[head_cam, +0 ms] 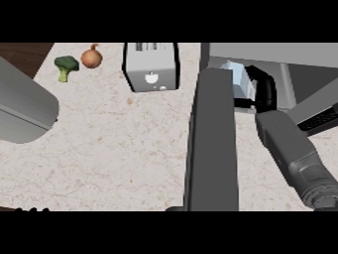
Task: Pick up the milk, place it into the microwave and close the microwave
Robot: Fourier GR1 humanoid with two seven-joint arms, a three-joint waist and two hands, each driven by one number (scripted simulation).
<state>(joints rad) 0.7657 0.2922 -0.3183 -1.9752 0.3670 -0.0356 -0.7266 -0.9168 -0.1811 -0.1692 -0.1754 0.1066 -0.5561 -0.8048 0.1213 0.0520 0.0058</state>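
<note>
Pale speckled counter [113, 149] wide and bare across its middle and toward the near edge, with dark floor showing past the left edge and far-left corner. Along the far edge from the left: broccoli [65, 67], onion [91, 56] just beside it, then toaster [151, 67] near the middle. At the far-right corner, microwave [288, 62] standing open, its door [211, 144] swung out toward the near edge and seen edge-on as a tall dark slab, cutting the counter's right part into a narrow lane. Right hand [263, 89] reached into the microwave's mouth beyond that lane, black fingers curled round the milk [241, 79], a pale blue-white carton sitting at the opening, just right of the door's top. Grey right forearm running diagonally down to the lower-right corner. Left hand [32, 210] barely peeking at the near-left edge, fingertips only; whether open or curled, cannot tell. Large grey cylinder [14, 104] overhanging the left edge.
</note>
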